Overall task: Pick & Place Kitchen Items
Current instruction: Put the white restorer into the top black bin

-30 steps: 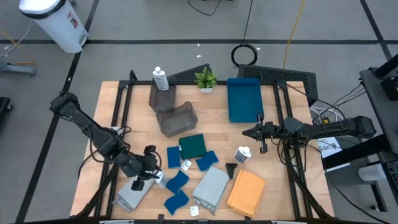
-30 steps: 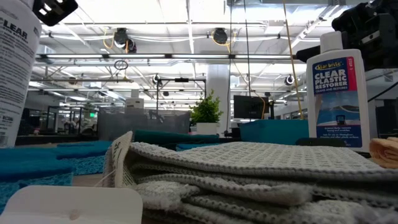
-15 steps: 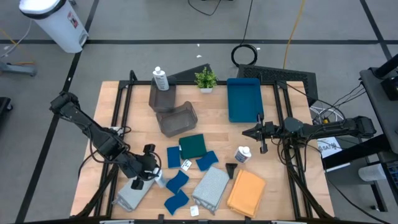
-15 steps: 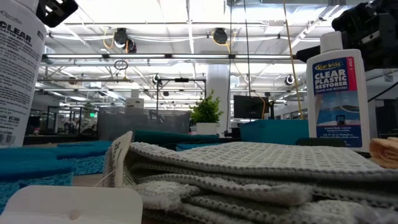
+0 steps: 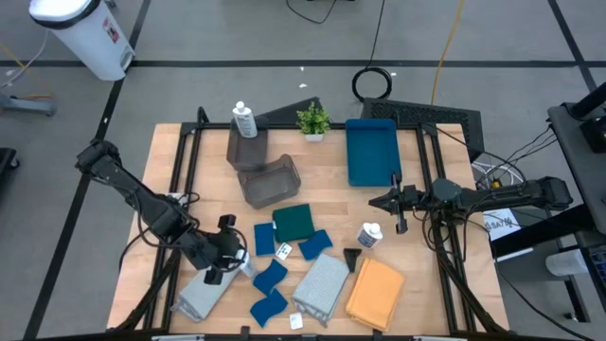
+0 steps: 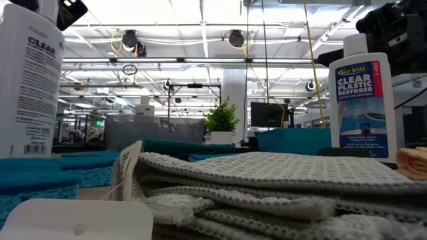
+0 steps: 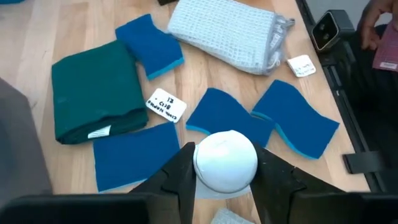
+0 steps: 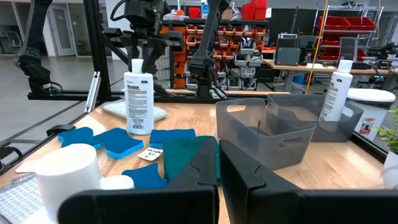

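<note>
My left gripper is at the near left, shut on a white bottle, which also shows in the low view. A second bottle stands upright mid-table, and another one stands in a grey bin. Blue sponges lie flat around a dark green cloth. Grey cloths and an orange cloth lie near the front edge. My right gripper hovers shut at the right, holding nothing. My left gripper pinches the bottle's cap end between its two fingers. The fingers come slanting down from above. The bottle hangs nearly upright below them, its base at table height. I cannot tell whether the base rests on the table.
A second grey bin stands at an angle beside the first. A blue tray and a small potted plant stand at the far side. Small white tags lie among the sponges. A person's hand shows beyond the table.
My left gripper has turned a little in place. The bottle it holds has swung from tilted to nearly upright and sits further right in the low view. My right arm has kept still.
</note>
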Available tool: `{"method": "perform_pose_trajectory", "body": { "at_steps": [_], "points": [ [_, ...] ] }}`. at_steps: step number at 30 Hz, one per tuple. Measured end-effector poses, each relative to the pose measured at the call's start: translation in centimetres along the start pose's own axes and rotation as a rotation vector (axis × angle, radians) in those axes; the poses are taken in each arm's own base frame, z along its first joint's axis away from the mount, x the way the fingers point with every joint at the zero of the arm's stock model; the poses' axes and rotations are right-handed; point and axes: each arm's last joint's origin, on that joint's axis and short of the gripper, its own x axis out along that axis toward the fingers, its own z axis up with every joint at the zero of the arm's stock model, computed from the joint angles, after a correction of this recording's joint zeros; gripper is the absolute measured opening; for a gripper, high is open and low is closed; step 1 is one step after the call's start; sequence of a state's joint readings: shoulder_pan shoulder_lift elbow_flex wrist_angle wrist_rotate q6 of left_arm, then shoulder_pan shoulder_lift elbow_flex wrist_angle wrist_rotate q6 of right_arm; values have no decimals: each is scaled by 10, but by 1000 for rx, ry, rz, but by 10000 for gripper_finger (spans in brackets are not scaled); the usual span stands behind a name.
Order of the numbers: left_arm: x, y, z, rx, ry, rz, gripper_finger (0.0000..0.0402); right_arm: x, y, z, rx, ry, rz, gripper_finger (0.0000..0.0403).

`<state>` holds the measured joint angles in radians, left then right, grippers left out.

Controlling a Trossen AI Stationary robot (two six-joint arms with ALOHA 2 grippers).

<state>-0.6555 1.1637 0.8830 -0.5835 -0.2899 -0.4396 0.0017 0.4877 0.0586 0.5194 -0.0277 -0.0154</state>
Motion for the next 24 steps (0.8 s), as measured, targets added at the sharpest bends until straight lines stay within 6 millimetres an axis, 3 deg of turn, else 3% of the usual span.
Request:
{"method": "perform_pose_trajectory", "body": {
  "at_steps": [24],
  "points": [
    [-26, 20, 53, -91, -168, 38, 121, 0, 0, 0, 0, 0, 0, 0]
  ]
}}
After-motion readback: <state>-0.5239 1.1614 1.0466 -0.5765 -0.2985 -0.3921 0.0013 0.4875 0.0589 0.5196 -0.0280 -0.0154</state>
